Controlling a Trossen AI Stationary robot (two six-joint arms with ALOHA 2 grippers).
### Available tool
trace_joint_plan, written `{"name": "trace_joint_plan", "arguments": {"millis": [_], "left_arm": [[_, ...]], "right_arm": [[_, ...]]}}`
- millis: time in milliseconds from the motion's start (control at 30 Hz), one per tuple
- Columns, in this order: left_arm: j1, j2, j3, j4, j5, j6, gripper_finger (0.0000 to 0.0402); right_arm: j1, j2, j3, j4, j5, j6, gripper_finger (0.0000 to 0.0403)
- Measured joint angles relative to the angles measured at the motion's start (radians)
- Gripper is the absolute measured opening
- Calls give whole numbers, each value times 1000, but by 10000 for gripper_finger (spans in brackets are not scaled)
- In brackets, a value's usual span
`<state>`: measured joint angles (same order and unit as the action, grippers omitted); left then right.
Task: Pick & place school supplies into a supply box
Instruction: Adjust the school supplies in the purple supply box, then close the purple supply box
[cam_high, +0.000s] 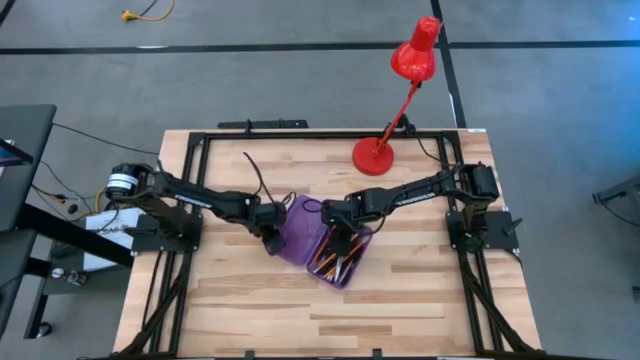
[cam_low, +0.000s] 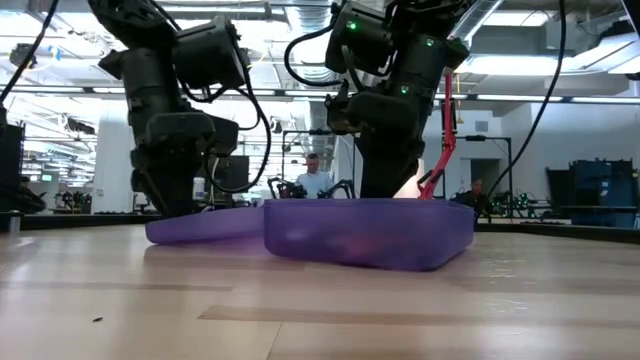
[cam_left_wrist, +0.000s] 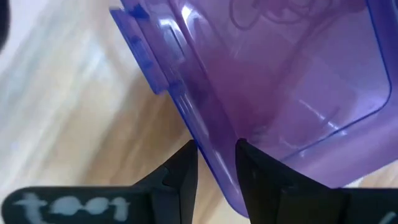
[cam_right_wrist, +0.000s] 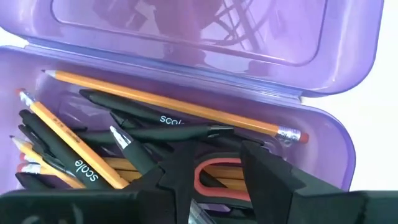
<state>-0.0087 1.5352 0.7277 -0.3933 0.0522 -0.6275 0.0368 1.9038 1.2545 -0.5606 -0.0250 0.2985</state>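
- Left gripper (cam_left_wrist: 216, 163) pinches the lid (cam_left_wrist: 261, 81) edge; a slip could drop it.
- Right gripper (cam_right_wrist: 216, 163) straddles the scissors (cam_right_wrist: 217, 177) inside the box (cam_high: 345, 272); lifting early could spill the pencils (cam_right_wrist: 168, 102).

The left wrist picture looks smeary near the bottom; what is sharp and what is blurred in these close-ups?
Left wrist view: the left gripper and its white lettering are blurred, the purple lid sharper, with pale glare streaks. Right wrist view: pencils and pens are crisp, the right gripper soft.

Scissors (cam_right_wrist: 217, 177) mostly hidden behind right tool (cam_right_wrist: 214, 165); blades unseen.
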Motion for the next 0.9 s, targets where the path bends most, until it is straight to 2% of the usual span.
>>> {"name": "trace_joint_plan", "arguments": {"millis": [333, 633, 900], "left_arm": [[-122, 0, 0, -14, -101, -133, 93], [-128, 0, 1, -2, -130, -148, 93], [-127, 0, 1, 22, -157, -155, 93]], "right_arm": [[4, -16, 1, 5, 0, -11, 124], [18, -36, 0, -48, 3, -11, 124], [80, -36, 0, -52, 2, 0, 124]]}}
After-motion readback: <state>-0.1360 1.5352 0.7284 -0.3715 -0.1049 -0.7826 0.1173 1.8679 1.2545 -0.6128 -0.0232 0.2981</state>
